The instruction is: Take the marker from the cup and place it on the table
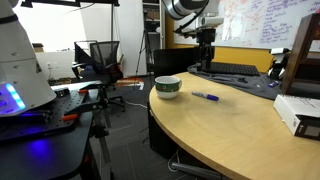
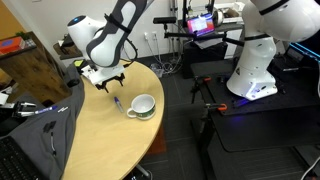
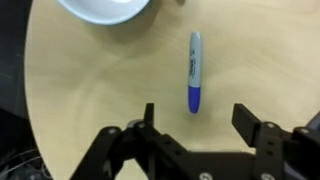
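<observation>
1. Marker (image 3: 194, 70) lies flat on the surface (image 3: 90, 90), outside the cup. In the wrist view it stands upright in the frame, just right of centre, with a grey upper end and a blue lower end.
2. In both exterior views the marker (image 1: 206, 97) (image 2: 118, 103) is a short blue stick near the cup but not touching it.
3. The cup (image 1: 168, 87) stands upright near the surface's curved edge. It is whitish with a dark band, and nothing shows inside it. In the wrist view only its white rim (image 3: 105, 10) shows, at the upper left of the frame.
4. The pincer (image 3: 197, 125) is released and empty. Its dark fingers (image 3: 245, 120) are spread wide at the bottom of the frame, with the marker's blue end just above the gap between them.
5. In both exterior views the pincer (image 1: 205, 64) (image 2: 105, 80) hangs above the surface (image 1: 230, 135), clear of the marker and pointing down from the arm (image 2: 110, 35).
6. Farther out in an exterior view:
   - a white box (image 1: 298, 113) sits at the right edge of the frame;
   - a chair (image 1: 100, 58) stands at centre left;
   - a whiteboard (image 1: 262, 20) fills the upper right.
</observation>
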`<state>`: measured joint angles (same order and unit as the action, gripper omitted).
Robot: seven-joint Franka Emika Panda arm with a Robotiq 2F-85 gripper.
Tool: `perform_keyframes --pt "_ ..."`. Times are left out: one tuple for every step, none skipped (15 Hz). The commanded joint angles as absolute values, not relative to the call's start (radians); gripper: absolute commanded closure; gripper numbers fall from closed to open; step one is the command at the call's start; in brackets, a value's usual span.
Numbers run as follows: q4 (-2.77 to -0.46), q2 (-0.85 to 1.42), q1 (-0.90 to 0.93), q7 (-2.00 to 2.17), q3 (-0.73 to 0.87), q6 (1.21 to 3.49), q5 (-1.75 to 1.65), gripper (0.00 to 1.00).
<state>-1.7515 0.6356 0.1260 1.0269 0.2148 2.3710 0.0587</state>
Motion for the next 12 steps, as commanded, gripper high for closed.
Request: perform_keyframes --pt "-1.854 0.484 0.077 0.939 0.173 2.299 0.098 0.00" --pt "-1.877 0.444 0.067 0.913 0.170 2.269 0.098 0.00" --pt "-1.903 0.403 0.063 0.899 0.171 2.236 0.093 0.00" --pt "-1.921 0.372 0.058 0.885 0.172 2.206 0.083 0.00" --pt "-1.947 0.337 0.052 0.867 0.169 2.188 0.080 0.00" --pt "-1.968 0.310 0.046 0.846 0.166 2.173 0.082 0.00" --pt "-1.997 0.279 0.048 0.836 0.165 2.175 0.073 0.00" --pt "-2.021 0.255 0.043 0.810 0.159 2.177 0.079 0.00" --pt "-2.043 0.234 0.042 0.793 0.154 2.178 0.079 0.00" --pt "-2.063 0.216 0.039 0.777 0.148 2.176 0.083 0.00" --pt "-2.089 0.197 0.038 0.755 0.140 2.196 0.081 0.00" --pt "-2.108 0.183 0.036 0.733 0.132 2.211 0.085 0.00"
